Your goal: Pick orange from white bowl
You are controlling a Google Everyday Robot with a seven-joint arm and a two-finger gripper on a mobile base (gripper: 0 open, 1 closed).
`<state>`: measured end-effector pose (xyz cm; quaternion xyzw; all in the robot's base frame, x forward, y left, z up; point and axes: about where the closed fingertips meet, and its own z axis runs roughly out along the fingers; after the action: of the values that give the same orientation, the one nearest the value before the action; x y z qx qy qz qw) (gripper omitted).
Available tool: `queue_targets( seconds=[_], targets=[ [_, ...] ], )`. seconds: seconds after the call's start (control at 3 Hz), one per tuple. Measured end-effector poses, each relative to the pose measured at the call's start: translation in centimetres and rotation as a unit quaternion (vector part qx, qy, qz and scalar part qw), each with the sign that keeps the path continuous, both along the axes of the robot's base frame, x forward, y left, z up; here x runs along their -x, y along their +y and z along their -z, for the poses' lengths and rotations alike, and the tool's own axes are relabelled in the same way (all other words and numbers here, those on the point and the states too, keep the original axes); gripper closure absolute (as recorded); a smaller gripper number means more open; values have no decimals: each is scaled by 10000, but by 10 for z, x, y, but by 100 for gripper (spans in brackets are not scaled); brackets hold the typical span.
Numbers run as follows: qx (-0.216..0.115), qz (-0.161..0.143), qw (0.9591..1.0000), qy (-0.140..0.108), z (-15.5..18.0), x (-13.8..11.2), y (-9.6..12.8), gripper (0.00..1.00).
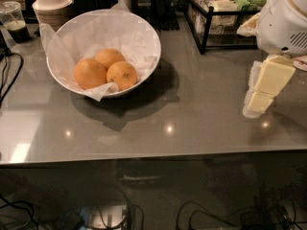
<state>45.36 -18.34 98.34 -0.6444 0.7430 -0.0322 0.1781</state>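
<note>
Resting in the bowl (148, 71) at upper left beside two others, the orange (122, 74) is ungrasped, so the whole pick remains. The gripper (266, 87) hangs over the worktop (192, 109) at the right edge, well apart from the orange; it is fully open.

White bowl (158, 56) stands on the grey table (201, 114), paper-lined, holding three fruits. The orange (122, 75) with dark specks lies front right, touching both others. Gripper (257, 105) hangs at the right edge, above the table and well apart from the bowl.
</note>
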Motion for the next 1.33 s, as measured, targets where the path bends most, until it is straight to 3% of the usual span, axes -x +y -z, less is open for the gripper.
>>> queue_targets(
  seconds=[0.67,1.33],
  targets=[
    [-253,-884,9957,-61,0,-31,59,0],
    [-313,-1444,9890,15,0,-54,112,0]
  ],
)
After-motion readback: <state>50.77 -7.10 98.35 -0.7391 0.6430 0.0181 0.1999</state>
